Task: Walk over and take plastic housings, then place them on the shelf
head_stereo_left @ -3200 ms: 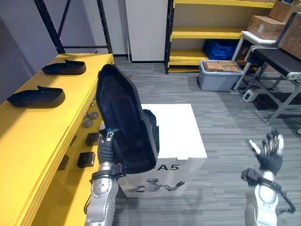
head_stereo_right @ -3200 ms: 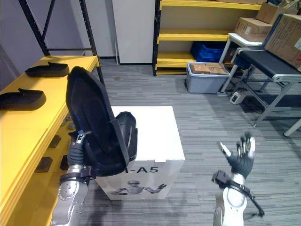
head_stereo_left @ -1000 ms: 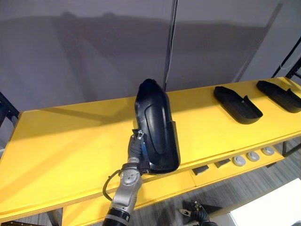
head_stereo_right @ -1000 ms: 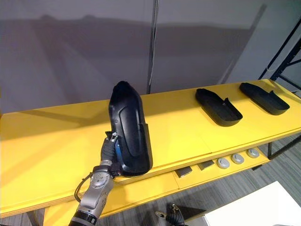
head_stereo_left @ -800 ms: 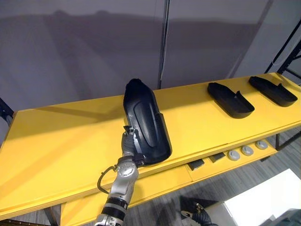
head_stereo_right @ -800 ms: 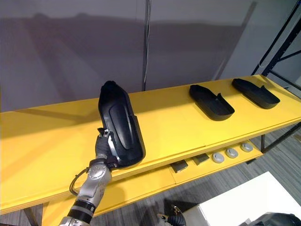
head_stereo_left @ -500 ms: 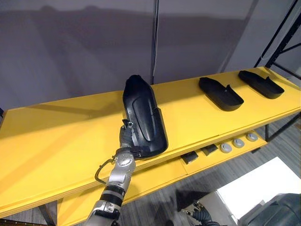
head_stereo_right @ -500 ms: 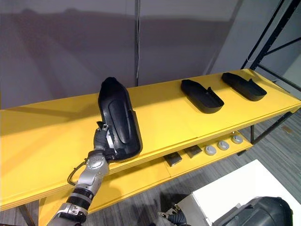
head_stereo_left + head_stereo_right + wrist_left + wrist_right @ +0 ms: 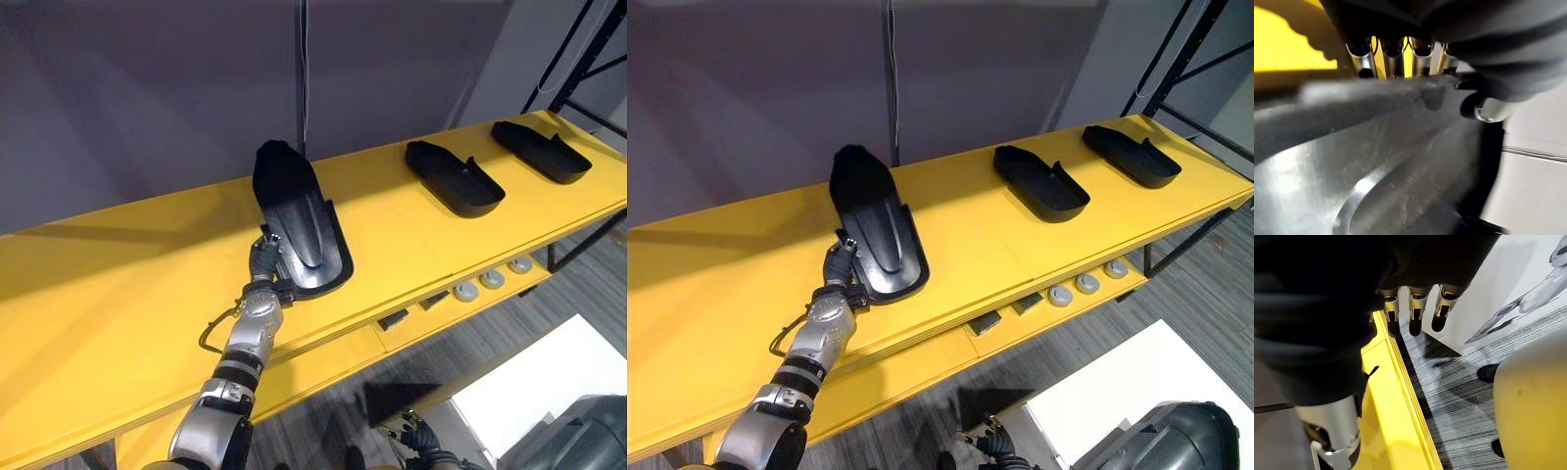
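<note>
Black plastic housing (image 9: 299,220) lies lengthwise across the yellow shelf (image 9: 118,294), narrow end toward the grey wall (image 9: 147,88), broad end near the front edge; its ridged face is up. Cannot tell whether the broad end rests fully on the board.

Left hand (image 9: 266,257) grips the housing at the broad end, on its left rim. Left wrist view: fingers (image 9: 1393,58) wrapped behind the rim, thumb (image 9: 1484,105) pressed on the near face, so the rim is pinched between them.

Right hand (image 9: 1415,308) hangs low, beside the shelf's front edge and over the grey floor (image 9: 1459,396). Fingers nearly straight and loose, nothing in them.

Two more black housings on the same board, to the right and well apart from the held one: second housing (image 9: 454,178) and, just beyond it, third housing (image 9: 541,152).

Lower tier under the board: round discs (image 9: 492,279), dark blocks (image 9: 392,320) beside them.

White box (image 9: 529,392) on the floor at lower right, with a dark rounded piece (image 9: 1166,441) at its near corner
</note>
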Available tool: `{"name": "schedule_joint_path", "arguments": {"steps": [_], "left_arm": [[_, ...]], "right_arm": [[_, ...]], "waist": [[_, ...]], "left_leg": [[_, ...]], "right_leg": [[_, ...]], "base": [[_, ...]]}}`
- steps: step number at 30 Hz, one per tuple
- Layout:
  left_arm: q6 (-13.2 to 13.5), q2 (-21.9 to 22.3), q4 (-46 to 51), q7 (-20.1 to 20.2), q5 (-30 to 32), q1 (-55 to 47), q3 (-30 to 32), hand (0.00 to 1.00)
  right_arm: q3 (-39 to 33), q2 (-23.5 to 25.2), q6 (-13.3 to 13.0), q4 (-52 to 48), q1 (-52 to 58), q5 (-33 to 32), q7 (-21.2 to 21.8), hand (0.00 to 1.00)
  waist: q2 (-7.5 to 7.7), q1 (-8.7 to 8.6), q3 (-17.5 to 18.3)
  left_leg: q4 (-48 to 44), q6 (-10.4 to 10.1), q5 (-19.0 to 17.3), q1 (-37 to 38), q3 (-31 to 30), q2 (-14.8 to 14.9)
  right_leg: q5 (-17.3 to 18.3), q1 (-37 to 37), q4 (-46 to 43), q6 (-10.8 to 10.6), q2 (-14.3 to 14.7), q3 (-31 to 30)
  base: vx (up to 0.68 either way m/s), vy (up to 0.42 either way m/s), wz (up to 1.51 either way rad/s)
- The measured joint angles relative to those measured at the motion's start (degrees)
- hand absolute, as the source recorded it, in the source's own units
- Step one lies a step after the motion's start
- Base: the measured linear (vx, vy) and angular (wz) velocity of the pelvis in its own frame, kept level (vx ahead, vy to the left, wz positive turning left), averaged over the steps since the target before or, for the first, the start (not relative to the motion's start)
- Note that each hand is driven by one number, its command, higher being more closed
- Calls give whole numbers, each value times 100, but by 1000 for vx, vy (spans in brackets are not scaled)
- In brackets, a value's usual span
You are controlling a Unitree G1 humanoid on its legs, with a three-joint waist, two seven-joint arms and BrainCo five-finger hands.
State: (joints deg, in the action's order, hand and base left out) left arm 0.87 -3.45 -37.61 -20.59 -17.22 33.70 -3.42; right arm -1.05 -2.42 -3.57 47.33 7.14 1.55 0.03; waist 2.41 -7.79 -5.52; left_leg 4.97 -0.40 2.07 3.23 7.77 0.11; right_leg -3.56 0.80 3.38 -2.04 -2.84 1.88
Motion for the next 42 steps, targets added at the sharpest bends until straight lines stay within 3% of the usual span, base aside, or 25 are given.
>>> {"name": "schedule_joint_path", "arguments": {"steps": [5, 20, 34, 35, 39, 42], "left_arm": [[-3, -11, -76, -6, -184, 50, 191, 0], [-36, -2, -46, 49, -154, 170, 206, 0], [39, 63, 1608, -185, 68, -1016, 642, 0], [47, 64, 1814, -190, 68, -1119, 634, 100], [116, 63, 2563, -180, 357, -1506, 456, 100], [268, 40, 3065, 92, 694, -1735, -202, 100]], "right_arm": [[-1, -7, 0, -1, -47, 0, 3, 0], [-10, -18, 7, 1, -89, -29, 80, 0], [-3, -17, 12, 53, -67, -51, 108, 0], [-3, -17, 12, 63, -65, -51, 108, 0], [-2, -14, 11, 73, -48, -79, 108, 0], [8, -15, 9, 125, -20, -148, 114, 0]], "waist": [[-14, -76, -18], [-122, -77, -86], [-128, 71, -89], [-128, 99, -89], [-128, 146, -86], [-131, 259, -72]], "left_leg": [[18, -30, -20, -21, 43, 4], [-1, 6, 6, -21, -122, 2], [0, 18, 15, 3, -180, 2], [0, 22, 19, 6, -187, 2], [0, 30, 25, 27, -224, 0], [2, 40, 34, 47, -272, -2]], "right_leg": [[-34, -35, 30, 3, 11, -77], [-38, 79, 118, 6, 20, 70], [-36, 135, 123, 6, 16, 174], [-36, 142, 124, 6, 16, 182], [-36, 181, 127, 6, 14, 210], [-36, 229, 135, 6, 11, 223]], "base": [[-57, 3, -6], [-3, 1, 5], [-15, 3, 2], [-24, 7, 5], [-24, 7, 5], [-31, 8, 9]]}}
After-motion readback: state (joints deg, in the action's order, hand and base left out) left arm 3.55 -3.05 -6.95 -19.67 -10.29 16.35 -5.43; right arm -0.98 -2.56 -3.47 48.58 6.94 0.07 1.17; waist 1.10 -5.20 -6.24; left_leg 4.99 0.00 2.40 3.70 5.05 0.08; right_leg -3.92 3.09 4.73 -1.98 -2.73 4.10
